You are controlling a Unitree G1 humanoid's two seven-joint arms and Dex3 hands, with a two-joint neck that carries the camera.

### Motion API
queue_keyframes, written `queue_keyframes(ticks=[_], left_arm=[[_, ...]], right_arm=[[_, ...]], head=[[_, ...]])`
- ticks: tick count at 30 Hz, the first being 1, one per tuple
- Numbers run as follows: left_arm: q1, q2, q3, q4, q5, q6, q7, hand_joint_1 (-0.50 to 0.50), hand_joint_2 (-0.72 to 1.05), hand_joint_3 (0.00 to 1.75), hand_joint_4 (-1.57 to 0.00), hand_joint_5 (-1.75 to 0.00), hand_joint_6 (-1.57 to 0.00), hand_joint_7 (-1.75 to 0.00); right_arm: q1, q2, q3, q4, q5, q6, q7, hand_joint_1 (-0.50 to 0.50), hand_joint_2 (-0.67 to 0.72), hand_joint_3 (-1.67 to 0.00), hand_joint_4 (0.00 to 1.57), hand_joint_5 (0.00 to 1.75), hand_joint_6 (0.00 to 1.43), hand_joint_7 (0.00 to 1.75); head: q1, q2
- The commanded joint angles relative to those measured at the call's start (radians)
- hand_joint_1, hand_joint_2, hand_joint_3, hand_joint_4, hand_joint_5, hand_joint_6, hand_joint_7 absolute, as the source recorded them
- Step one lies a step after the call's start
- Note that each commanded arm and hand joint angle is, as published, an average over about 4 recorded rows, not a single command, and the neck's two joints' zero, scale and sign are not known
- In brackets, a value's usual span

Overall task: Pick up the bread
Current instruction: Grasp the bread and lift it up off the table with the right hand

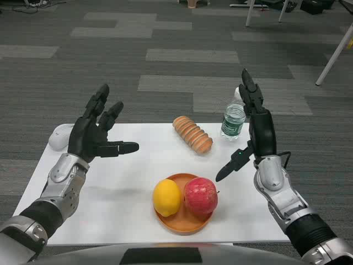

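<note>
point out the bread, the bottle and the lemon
bread [192, 134], head view, middle of the ridged loaf
bottle [233, 121], head view, on the clear body below the cap
lemon [167, 197], head view, centre of its yellow skin

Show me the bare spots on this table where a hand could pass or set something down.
Bare table lies between the left hand and the orange plate, running up to the bread. A smaller patch separates bread and plate. It is crowded at the far right, where the water bottle, bread and right hand sit close.
</note>
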State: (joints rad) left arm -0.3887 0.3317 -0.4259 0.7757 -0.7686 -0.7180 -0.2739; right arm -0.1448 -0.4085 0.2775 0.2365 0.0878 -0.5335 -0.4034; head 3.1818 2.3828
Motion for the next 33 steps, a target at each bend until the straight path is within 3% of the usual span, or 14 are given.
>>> queue_keyframes(ticks=[1, 2, 3, 21, 25, 33], left_arm=[[-0.043, -0.114, -0.007, 0.013, 0.074, -0.06, 0.015, 0.5, 0.52, 0.03, 0.0, -0.41, 0.0, 0.0], [-0.043, -0.114, -0.007, 0.013, 0.074, -0.06, 0.015, 0.5, 0.52, 0.02, 0.0, -0.41, 0.0, 0.0], [-0.043, -0.114, -0.007, 0.013, 0.074, -0.06, 0.015, 0.5, 0.52, 0.02, 0.0, -0.41, 0.0, 0.0], [-0.052, -0.108, -0.015, 0.015, 0.072, -0.06, 0.015, 0.5, 0.49, 0.02, 0.0, -0.41, 0.0, 0.0], [-0.049, -0.111, 0.0, 0.019, 0.072, -0.06, 0.013, 0.5, 0.52, 0.09, 0.0, -0.41, 0.0, 0.0], [-0.034, -0.099, 0.049, 0.06, 0.074, -0.06, 0.012, 0.5, 0.52, 0.04, 0.0, -0.41, 0.0, 0.0]], right_arm=[[-0.199, 0.019, 0.229, 0.365, 0.105, -0.362, -0.069, -0.42, 0.6, 0.0, 0.0, 0.0, 0.0, 0.0], [-0.2, 0.019, 0.229, 0.366, 0.106, -0.362, -0.069, -0.42, 0.6, 0.0, 0.0, 0.0, 0.0, 0.0], [-0.201, 0.019, 0.229, 0.367, 0.106, -0.362, -0.07, -0.42, 0.6, 0.0, 0.0, 0.0, 0.0, 0.0], [-0.21, 0.008, 0.239, 0.376, 0.107, -0.362, -0.072, -0.42, 0.6, 0.0, 0.0, 0.0, 0.0, 0.0], [-0.211, 0.0, 0.23, 0.386, 0.107, -0.362, -0.071, -0.41, 0.6, 0.0, 0.0, 0.0, 0.0, 0.0], [-0.231, -0.028, 0.229, 0.444, 0.107, -0.36, -0.065, -0.41, 0.53, 0.0, 0.0, 0.0, 0.0, 0.0]], head=[[0.107, 0.202], [0.097, 0.182], [0.066, 0.122], [0.059, 0.117], [0.005, -0.007], [-0.068, -0.103]])
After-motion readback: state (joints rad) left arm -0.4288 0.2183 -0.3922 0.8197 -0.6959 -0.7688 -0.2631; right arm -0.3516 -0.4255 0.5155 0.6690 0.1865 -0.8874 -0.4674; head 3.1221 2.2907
